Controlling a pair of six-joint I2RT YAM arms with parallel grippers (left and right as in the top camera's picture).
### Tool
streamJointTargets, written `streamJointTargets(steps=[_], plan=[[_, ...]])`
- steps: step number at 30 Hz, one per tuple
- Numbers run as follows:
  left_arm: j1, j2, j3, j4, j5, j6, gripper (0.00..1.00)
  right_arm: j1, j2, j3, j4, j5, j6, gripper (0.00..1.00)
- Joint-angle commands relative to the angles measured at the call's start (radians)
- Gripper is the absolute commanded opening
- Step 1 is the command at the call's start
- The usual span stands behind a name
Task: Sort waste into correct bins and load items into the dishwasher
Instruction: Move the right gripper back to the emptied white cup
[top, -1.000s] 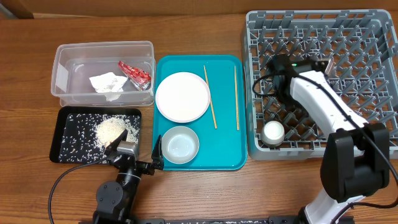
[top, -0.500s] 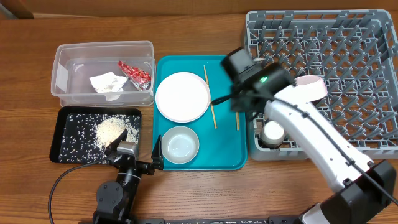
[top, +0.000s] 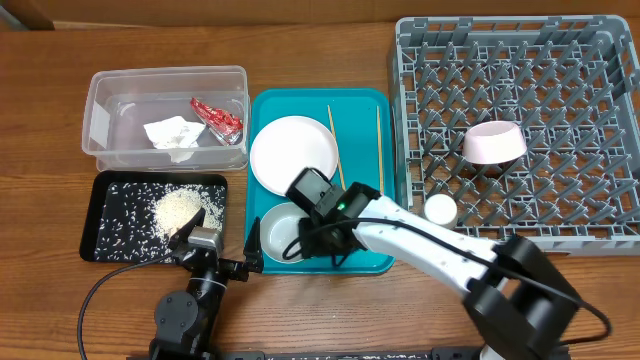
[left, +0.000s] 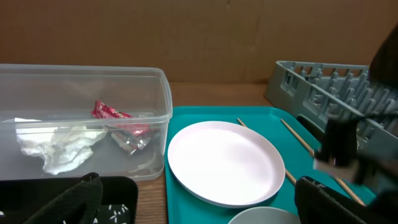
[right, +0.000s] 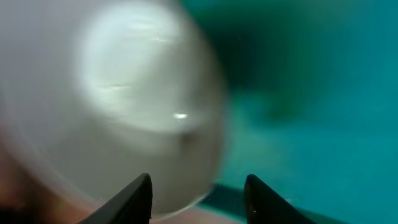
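**Right gripper (right: 198, 180) swung from the rack (top: 500, 28) to the bowl (top: 272, 232) on the teal tray (top: 360, 130)**

Since a second ago the right arm has left the grey rack at the desk's (top: 50, 300) right edge and reached across to the middle. A pink bowl (top: 493, 143) sits among the pegs, and the white cup (top: 439, 209) stands near the rack's near-left corner.

Toward the far-left corner, the clear tub (top: 130, 105) holds the red wrapper (top: 217, 117) and the napkin (top: 172, 133). In front of it, the black tray (top: 110, 240) carries the rice (top: 180, 207). The left gripper (top: 222, 237) is parked at the near edge with its fingers spread wide and nothing in them, just left of the tray's bowl.

On the teal tray lie the plate (top: 294, 155) and two chopsticks (top: 338, 155), which run far to near. The bowl sits at the tray's near-left corner.

In the right wrist view the bowl fills the space ahead and to the left. The right gripper's fingers stand apart with the bowl's rim between them, and blur hides whether either touches the rim. The bowl is round, so no axis matters. The fingers probably just need to close on the rim. Both arms are near, but the right one is already over the bowl.
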Motion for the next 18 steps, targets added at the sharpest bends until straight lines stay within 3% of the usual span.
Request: streamJointTargets(steps=[1,3,5,8,11,18], plan=[[0.005,-0.011,-0.003,-0.001,0.008,0.0,1.0,-0.023,0.013,-0.012,0.008,0.034,0.087,0.48],[0.005,-0.011,-0.003,-0.001,0.008,0.0,1.0,-0.025,0.013,-0.012,0.009,0.034,0.078,0.4],[0.005,-0.011,-0.003,-0.001,0.008,0.0,1.0,-0.025,0.012,-0.01,0.013,0.034,0.063,0.17],[0.005,-0.011,-0.003,-0.001,0.008,0.0,1.0,-0.03,-0.001,0.008,-0.021,0.04,0.053,0.04],[0.005,-0.011,-0.003,-0.001,0.008,0.0,1.0,-0.052,-0.05,0.067,-0.083,0.125,0.005,0.04],[0.005,-0.011,-0.003,-0.001,0.007,0.0,1.0,-0.195,-0.29,0.222,-0.258,0.745,-0.003,0.04]])
